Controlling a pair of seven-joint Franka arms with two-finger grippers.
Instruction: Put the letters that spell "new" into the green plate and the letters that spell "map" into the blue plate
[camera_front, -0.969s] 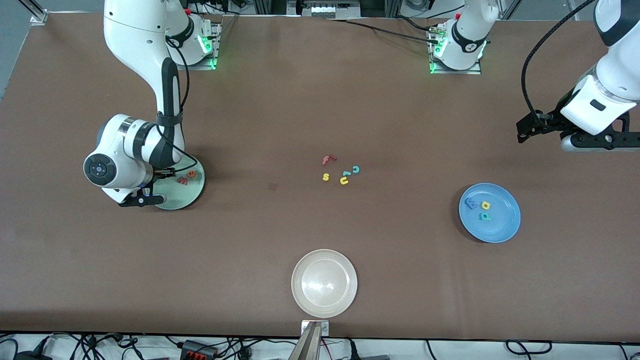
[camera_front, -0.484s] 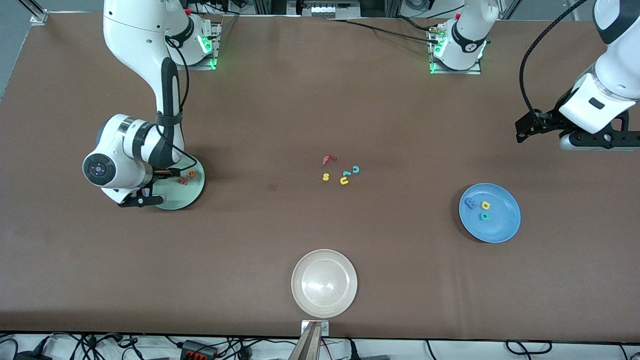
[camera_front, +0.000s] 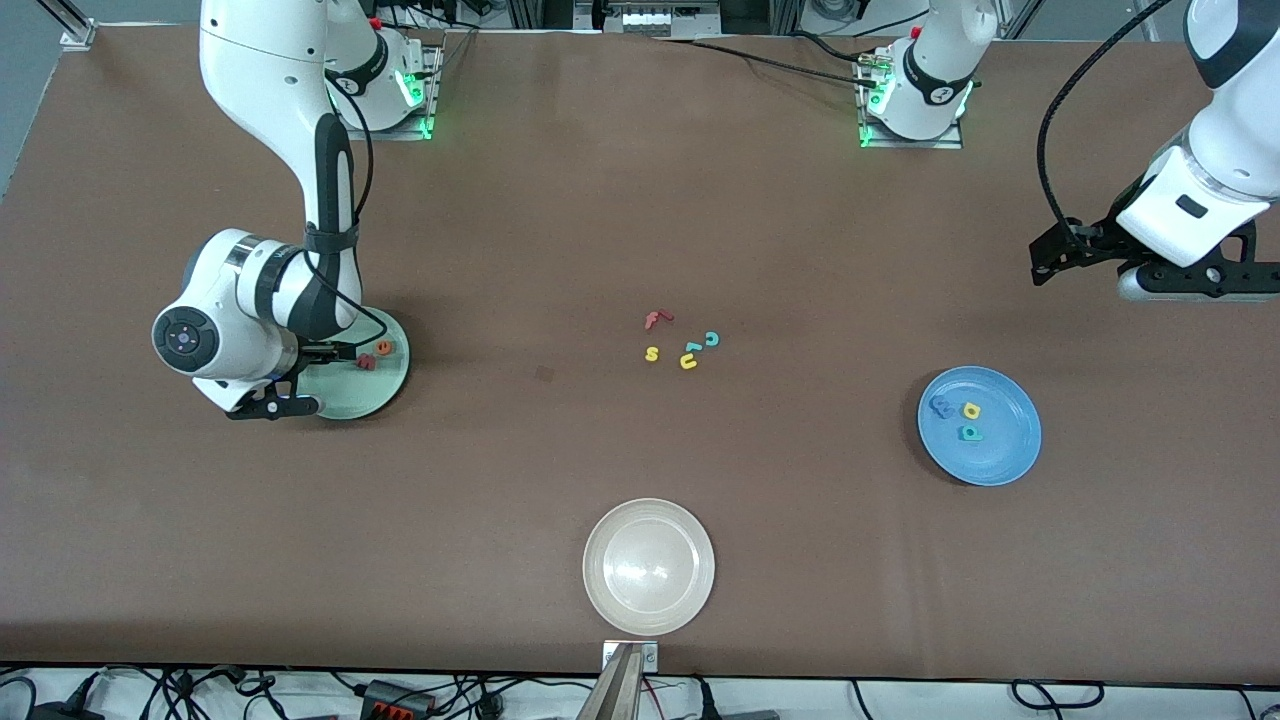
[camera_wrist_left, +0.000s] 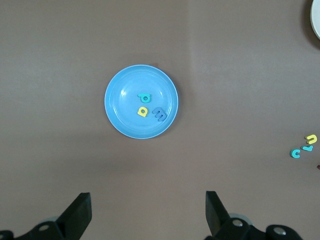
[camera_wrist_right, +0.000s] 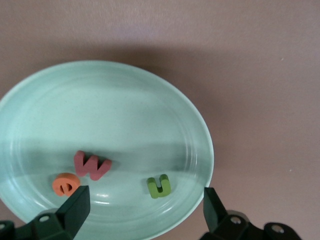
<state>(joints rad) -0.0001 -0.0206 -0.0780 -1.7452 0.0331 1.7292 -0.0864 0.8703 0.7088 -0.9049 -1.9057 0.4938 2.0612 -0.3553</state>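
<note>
From the front we look down from high across the table toward both arm bases, taking in everything. Our left wrist camera faces straight down from well above the blue plate, while our right wrist camera sits close over the green plate. Both plates also appear in the front view.

— How many plates on the tabletop?

— Three: one green plate, one blue plate, one beige plate.

— And foam letters?

— Eleven. Three in the green plate — green u, orange e, red w. Three in the blue — blue m, yellow a, teal p. Five loose: red f, yellow s, yellow u, teal c, and one teal piece I can't read.
</note>
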